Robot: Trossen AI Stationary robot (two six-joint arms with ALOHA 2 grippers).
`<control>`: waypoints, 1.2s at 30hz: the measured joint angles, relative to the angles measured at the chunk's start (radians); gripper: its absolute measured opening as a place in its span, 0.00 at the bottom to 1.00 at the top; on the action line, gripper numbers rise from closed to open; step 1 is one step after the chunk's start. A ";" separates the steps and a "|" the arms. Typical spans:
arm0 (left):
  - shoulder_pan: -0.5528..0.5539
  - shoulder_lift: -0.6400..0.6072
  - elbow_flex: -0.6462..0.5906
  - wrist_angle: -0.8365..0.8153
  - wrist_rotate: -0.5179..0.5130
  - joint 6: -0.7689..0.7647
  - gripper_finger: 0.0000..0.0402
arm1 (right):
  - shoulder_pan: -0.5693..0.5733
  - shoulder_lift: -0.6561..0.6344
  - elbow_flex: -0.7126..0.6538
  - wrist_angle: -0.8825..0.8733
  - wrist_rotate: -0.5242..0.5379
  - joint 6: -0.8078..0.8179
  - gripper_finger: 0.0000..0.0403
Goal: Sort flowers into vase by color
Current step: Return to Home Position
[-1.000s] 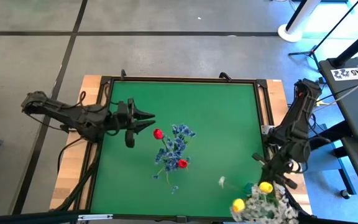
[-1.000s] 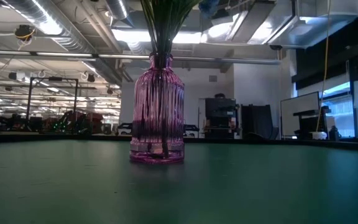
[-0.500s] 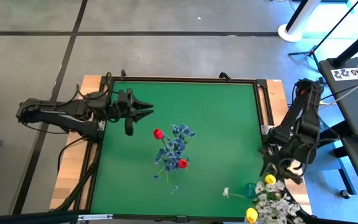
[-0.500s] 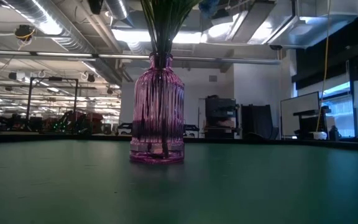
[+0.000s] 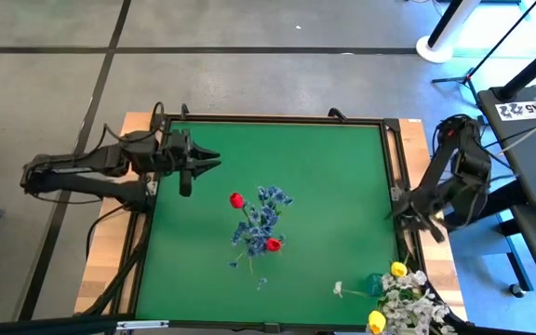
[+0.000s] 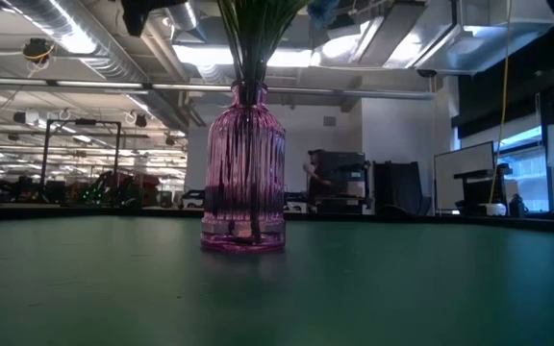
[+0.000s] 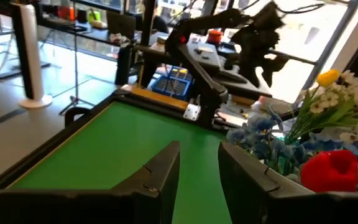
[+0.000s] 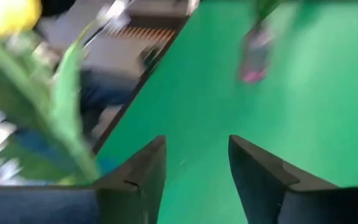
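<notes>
The left gripper (image 5: 210, 161) hung over the table (image 5: 342, 167) near its 10 o'clock edge, fingers spread apart and holding nothing. The right gripper (image 5: 408, 212) sat at the 3 o'clock edge, its fingers also parted and empty. At the table's centre stood the purple vase (image 6: 244, 173), holding the red tulips (image 5: 236, 199) and the blue blossoms (image 5: 270, 197) on green stems. In the 5 o'clock corner the blue vase (image 5: 372, 282) carried the yellow tulips (image 5: 398, 270) and the white blossoms (image 5: 403, 302), just beside the right gripper and well apart from the left one.
</notes>
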 joint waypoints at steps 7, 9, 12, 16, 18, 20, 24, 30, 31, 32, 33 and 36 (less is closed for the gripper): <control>0.188 0.003 -0.098 0.057 0.187 0.034 0.27 | -0.119 -0.028 -0.003 0.129 0.158 -0.123 0.29; 0.237 -0.006 -0.123 0.092 0.232 0.053 0.27 | -0.196 0.007 -0.018 0.193 0.104 -0.167 0.24; 0.304 -0.028 -0.152 0.139 0.290 0.083 0.27 | -0.348 0.087 -0.050 0.276 -0.008 -0.224 0.17; 0.374 -0.052 -0.212 0.171 0.350 0.097 0.27 | -0.605 0.212 -0.092 0.457 -0.256 -0.357 0.10; 0.403 -0.064 -0.261 0.215 0.367 0.114 0.27 | -0.741 0.282 -0.097 0.567 -0.389 -0.462 0.06; 0.427 -0.077 -0.314 0.252 0.374 0.121 0.27 | -0.863 0.327 -0.097 0.647 -0.497 -0.553 0.02; 0.444 -0.136 -0.391 0.296 0.350 0.096 0.27 | -1.036 0.324 -0.108 0.726 -0.480 -0.621 0.01; 0.292 -0.264 -0.516 0.316 0.195 0.089 0.25 | -1.064 0.146 -0.333 1.003 -0.336 -0.679 0.00; 0.264 -0.293 -0.536 0.316 0.163 0.092 0.24 | -1.065 0.105 -0.372 1.011 -0.333 -0.659 0.00; 0.240 -0.320 -0.555 0.322 0.149 0.093 0.22 | -1.065 0.066 -0.411 1.004 -0.334 -0.624 0.00; 0.221 -0.345 -0.575 0.337 0.146 0.093 0.21 | -1.067 0.031 -0.442 1.001 -0.338 -0.593 0.01; 0.184 -0.404 -0.641 0.381 0.148 0.092 0.16 | -1.073 -0.062 -0.497 0.964 -0.341 -0.539 0.00</control>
